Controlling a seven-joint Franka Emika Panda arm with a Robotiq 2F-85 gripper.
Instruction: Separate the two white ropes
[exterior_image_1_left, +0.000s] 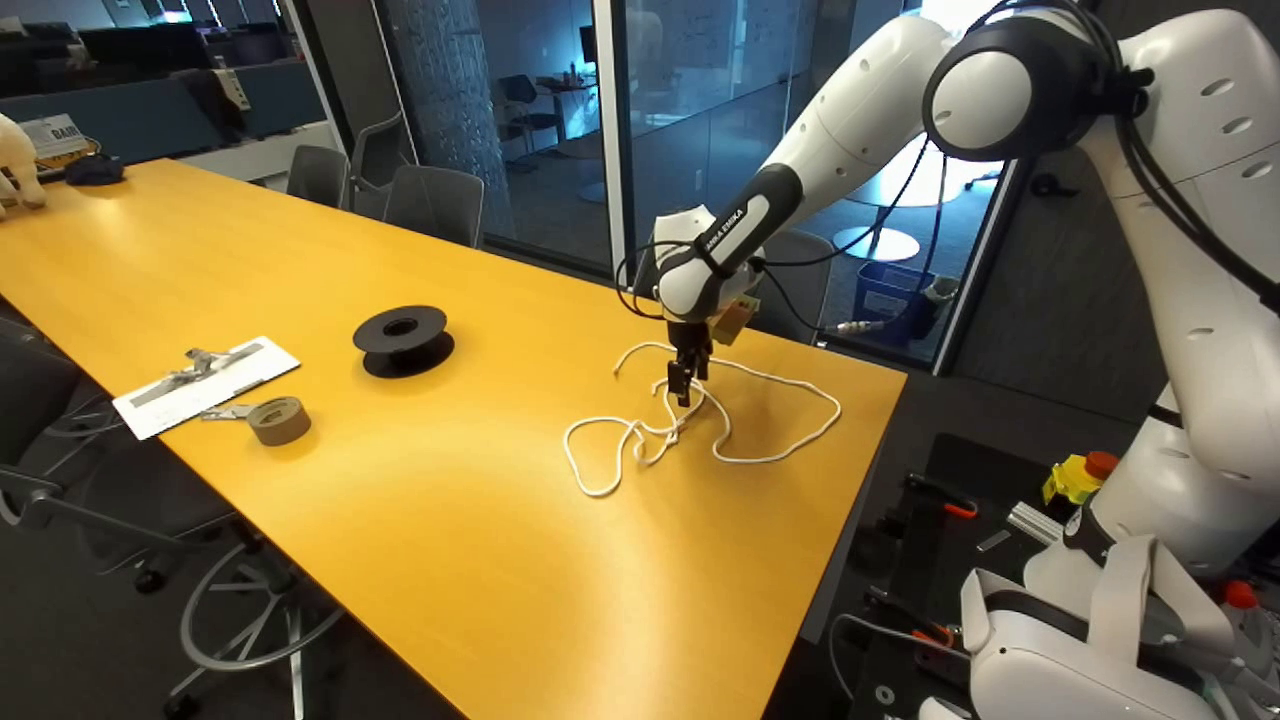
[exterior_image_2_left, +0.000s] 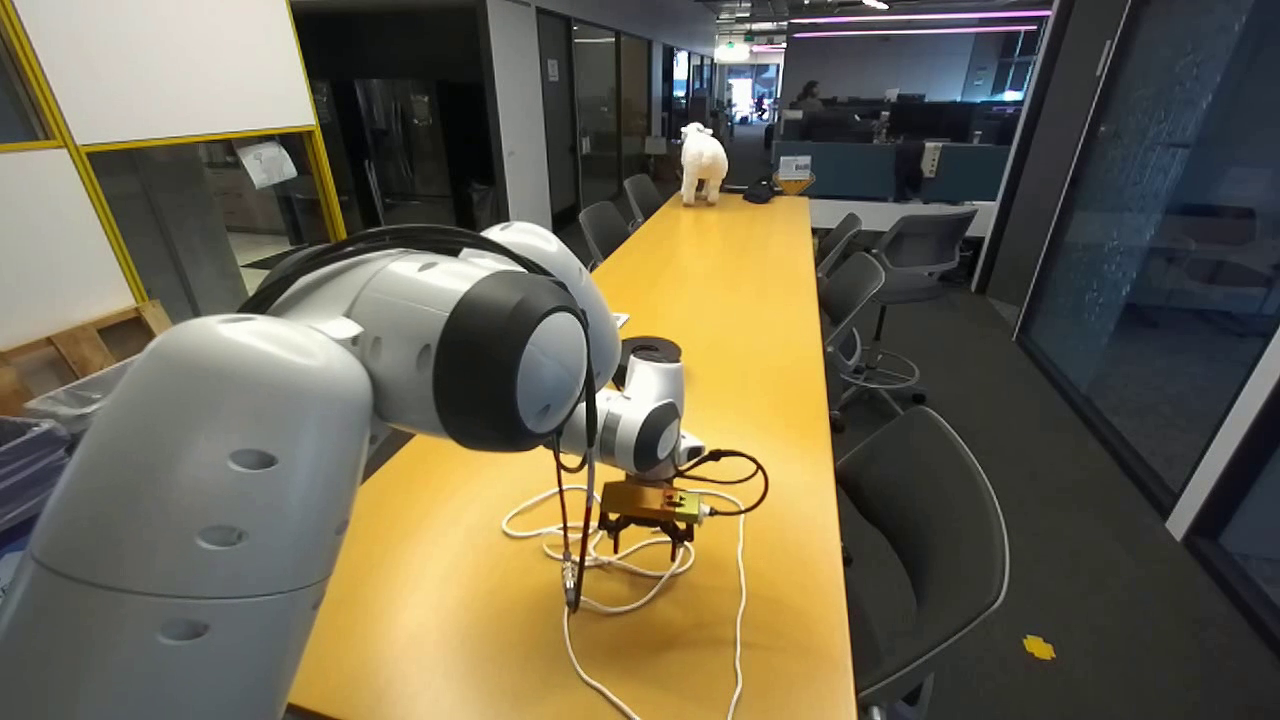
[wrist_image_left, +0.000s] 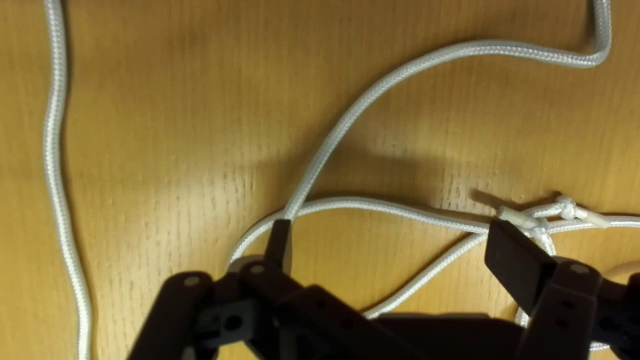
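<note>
The two white ropes (exterior_image_1_left: 598, 494) lie tangled on the yellow table, with a wide loop (exterior_image_1_left: 762, 461) toward the table's end. My gripper (exterior_image_1_left: 682, 388) points down over the tangle in both exterior views. In the wrist view its jaws stand wide apart, the left finger (wrist_image_left: 276, 245) overlapping a strand that curves up and right (wrist_image_left: 472, 48). Between the fingertips, an arched strand (wrist_image_left: 350, 202) and a slanting strand (wrist_image_left: 425, 275) show, neither gripped. Knotted rope ends (wrist_image_left: 566, 206) show by the right finger (wrist_image_left: 517, 265), which hides part of the crossing. Whether the fingers touch rope, I cannot tell.
A black spool (exterior_image_1_left: 400, 335) sits farther along the table (exterior_image_1_left: 480, 560). Near the table's edge lie a clipboard with a white sheet (exterior_image_1_left: 215, 385) and a tape roll (exterior_image_1_left: 280, 421). Chairs (exterior_image_2_left: 930, 560) line the sides. A cable (exterior_image_2_left: 570, 570) hangs from the arm.
</note>
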